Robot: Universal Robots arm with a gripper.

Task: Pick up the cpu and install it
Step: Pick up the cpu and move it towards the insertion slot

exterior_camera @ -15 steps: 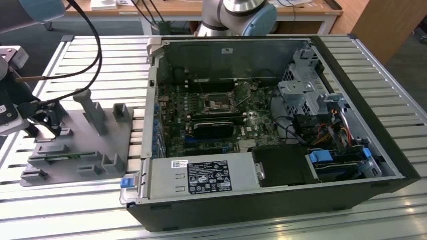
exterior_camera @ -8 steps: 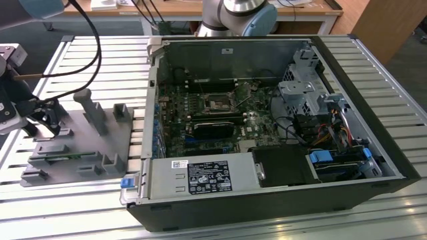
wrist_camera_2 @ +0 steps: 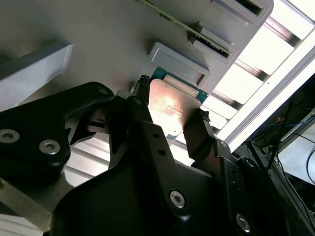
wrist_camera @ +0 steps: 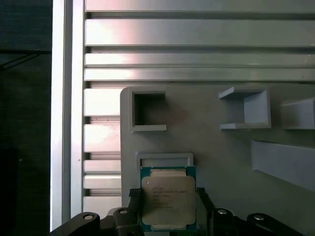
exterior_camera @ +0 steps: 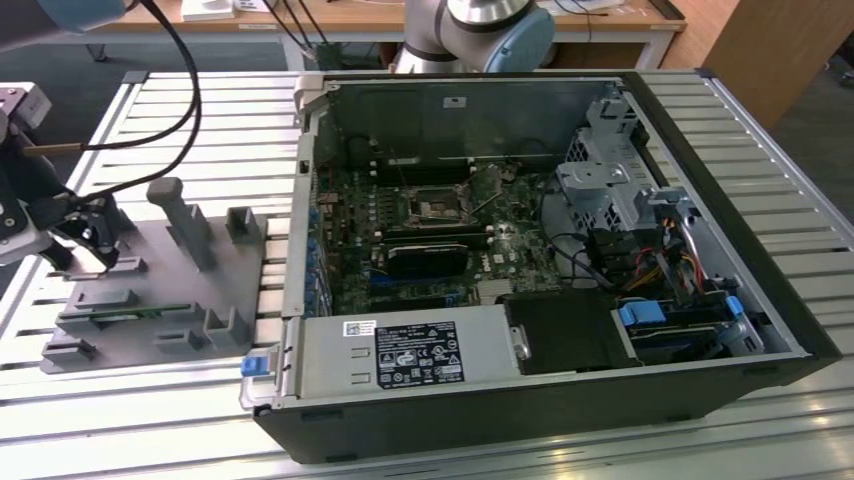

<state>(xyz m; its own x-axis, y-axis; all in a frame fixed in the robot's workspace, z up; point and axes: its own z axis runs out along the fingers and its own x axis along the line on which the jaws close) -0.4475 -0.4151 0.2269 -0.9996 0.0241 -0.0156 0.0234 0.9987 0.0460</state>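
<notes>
The cpu (wrist_camera: 167, 199) is a small square chip with a silver-grey top and a green rim, lying flat in a holder on the grey fixture plate (wrist_camera: 221, 152). In both wrist views my gripper (wrist_camera: 167, 193) straddles it, one black fingertip (wrist_camera: 134, 194) against each side edge. The second wrist view has the cpu (wrist_camera_2: 172, 108) glinting between the fingertips (wrist_camera_2: 204, 118) of the gripper (wrist_camera_2: 173, 100). In the exterior view the gripper (exterior_camera: 83, 240) hangs low over the plate's corner on that view's left. The black socket (exterior_camera: 438, 205) lies on the motherboard inside the open computer case (exterior_camera: 747, 230).
Upright grey posts and holders (exterior_camera: 187, 225) stand on the fixture plate (exterior_camera: 160, 290), with a thin green memory stick (exterior_camera: 127, 315) in one slot. The ribbed aluminium table (exterior_camera: 80, 400) carries everything. A black cable (exterior_camera: 174, 60) loops above the plate. The arm's base (exterior_camera: 474, 35) stands behind the case.
</notes>
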